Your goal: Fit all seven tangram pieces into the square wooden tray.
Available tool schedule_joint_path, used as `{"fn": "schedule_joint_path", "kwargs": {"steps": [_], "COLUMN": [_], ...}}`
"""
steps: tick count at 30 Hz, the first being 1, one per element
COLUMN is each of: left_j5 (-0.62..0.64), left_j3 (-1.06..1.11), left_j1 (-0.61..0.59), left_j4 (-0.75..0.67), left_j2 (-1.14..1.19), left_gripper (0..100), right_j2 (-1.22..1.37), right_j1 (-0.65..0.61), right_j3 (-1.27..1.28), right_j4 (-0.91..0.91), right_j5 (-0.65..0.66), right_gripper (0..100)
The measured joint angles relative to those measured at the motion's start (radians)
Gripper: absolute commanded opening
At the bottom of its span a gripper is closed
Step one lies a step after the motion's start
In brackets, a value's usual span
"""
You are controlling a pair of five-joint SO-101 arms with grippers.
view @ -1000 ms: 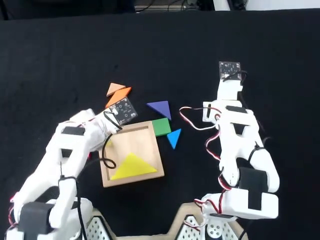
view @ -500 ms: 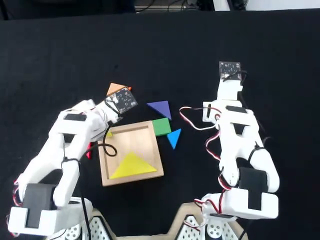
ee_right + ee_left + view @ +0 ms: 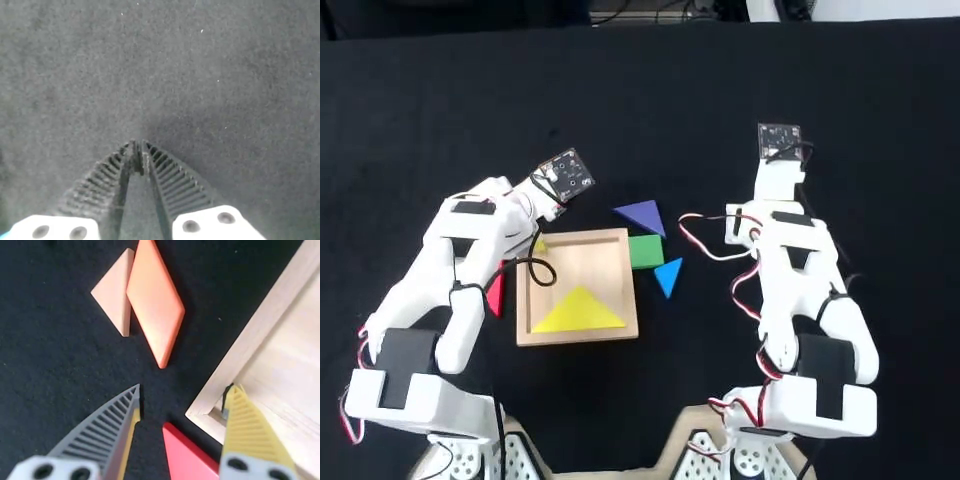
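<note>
Smooth orange rhombus [image 3: 155, 300] near corner of grainy wooden tray [image 3: 250, 335].

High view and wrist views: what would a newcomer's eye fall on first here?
The big yellow triangle, the only piece in the square wooden tray, stands out first in the high view. The left pincer hangs open at the tray's corner, with an orange parallelogram and a pale triangle touching edge to edge just beyond. The right pincer is shut over bare black cloth.
</note>
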Motion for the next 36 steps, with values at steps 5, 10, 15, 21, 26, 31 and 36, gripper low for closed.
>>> {"fn": "schedule_joint_path", "kwargs": {"steps": [5, 10, 15, 21, 26, 31, 36], "left_j5": [0.0, -0.002, 0.002, 0.003, 0.025, 0.11, 0.351], "left_j3": [-0.026, -0.106, -0.25, -0.413, -0.436, -0.423, -0.423], "left_j1": [0.0, 0.0, 0.0, 0.0, -0.026, -0.138, -0.298], "left_j4": [0.029, 0.132, 0.368, 0.723, 0.813, 0.945, 1.065], "left_j2": [0.005, 0.014, -0.003, -0.184, -0.394, -0.594, -0.715], "left_gripper": [26, 26, 26, 26, 26, 26, 27], "right_j2": [0.0, 0.0, 0.0, 0.0, 0.0, 0.0, 0.0], "right_j1": [0.0, 0.0, 0.0, 0.0, 0.0, 0.0, 0.0], "right_j3": [0.0, 0.0, 0.0, 0.0, 0.0, 0.0, 0.0], "right_j4": [0.0, 0.0, 0.0, 0.0, 0.0, 0.0, 0.0], "right_j5": [0.0, 0.0, 0.012, 0.026, 0.026, 0.026, 0.026], "right_gripper": [1.4, 1.5, 1.2, 1.2, 1.2, 1.2, 1.2]}}
